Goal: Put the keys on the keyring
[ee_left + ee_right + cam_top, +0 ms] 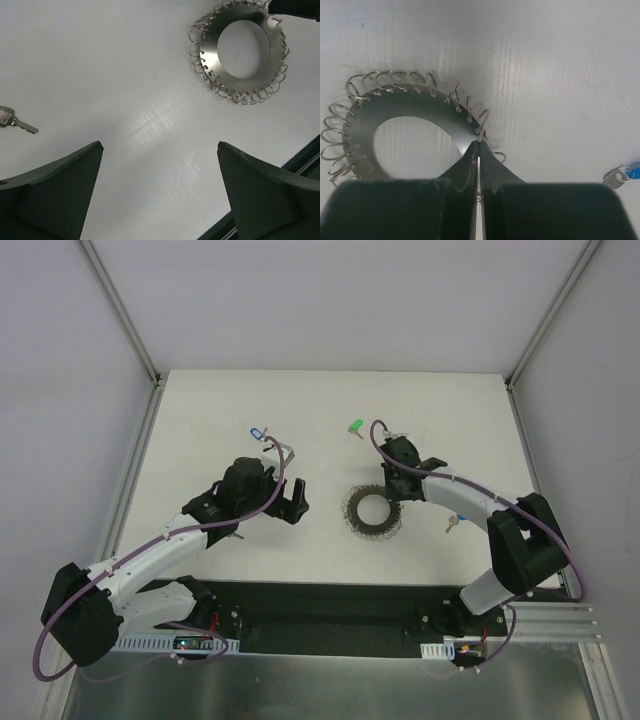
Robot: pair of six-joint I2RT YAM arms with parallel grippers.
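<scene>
Right gripper (478, 150) was pinched tight on the keyring (395, 107) edge — left gripper (160, 150) hung wide apart, ring up ahead.

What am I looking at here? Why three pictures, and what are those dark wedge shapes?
Two robot arms are bolted to a white table. One picture looks down from above; the other two come from cameras on each wrist, so the dark wedges are each arm's own fingers. On the table lie a keyring edged with wire loops and small keys, such as a green key. The left pincer is open and empty. The right pincer is pinched shut on the keyring's edge.
</scene>
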